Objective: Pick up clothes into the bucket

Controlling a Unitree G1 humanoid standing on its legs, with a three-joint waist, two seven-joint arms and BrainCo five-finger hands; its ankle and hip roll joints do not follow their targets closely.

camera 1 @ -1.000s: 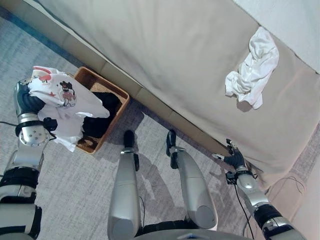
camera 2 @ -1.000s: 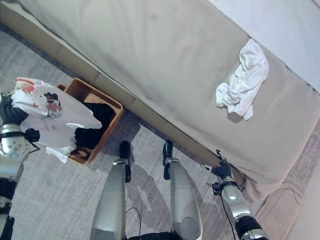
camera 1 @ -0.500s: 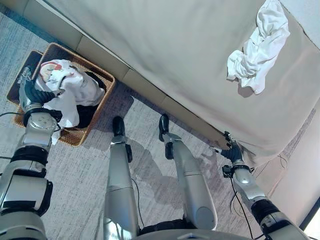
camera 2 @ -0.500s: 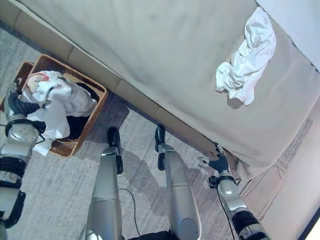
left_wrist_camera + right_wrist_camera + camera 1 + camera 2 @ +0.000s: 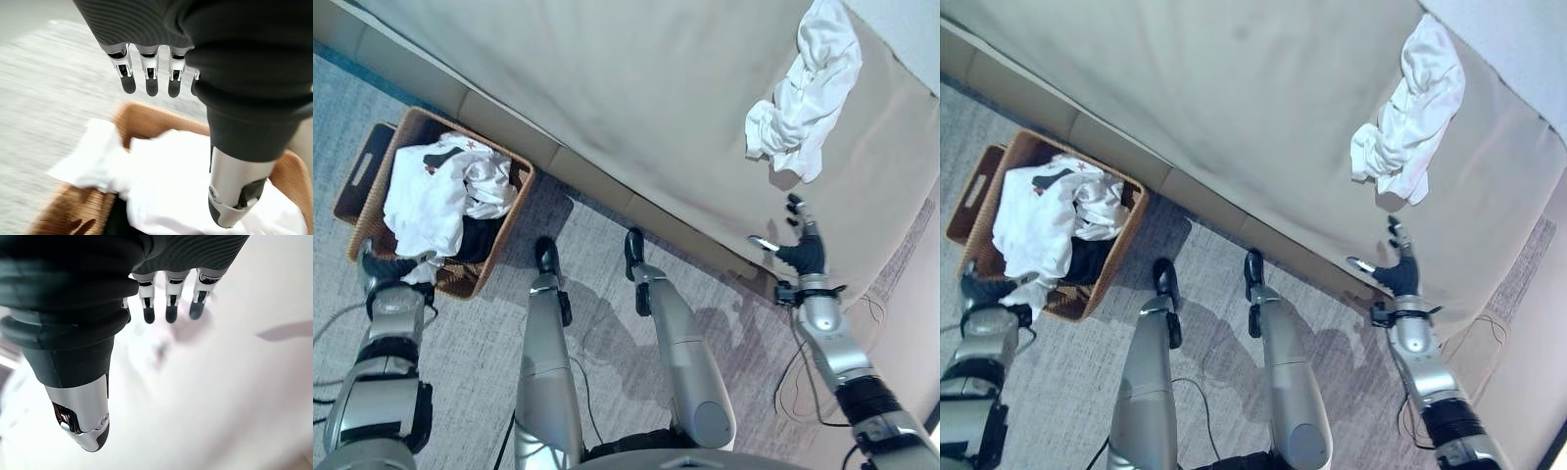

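The white garment [image 5: 806, 88] lay crumpled on the bed [image 5: 607, 88], its long axis running away, just beyond the right hand [image 5: 800, 253], whose fingers were apart and empty. The left hand [image 5: 161, 73], fingers straight, hung by the basket [image 5: 367, 176].

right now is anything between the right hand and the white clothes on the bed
Nothing visible. The right hand is open over bare bed cover, with the crumpled white clothes lying beyond its fingers.

Brown woven wicker basket [image 5: 409, 125], coarse and matt, holding soft white printed cloth [image 5: 435, 191]. Crumpled white cloth garment [image 5: 805, 90] on smooth matt beige bed cover [image 5: 607, 88]. Grey textured carpet floor [image 5: 470, 362].
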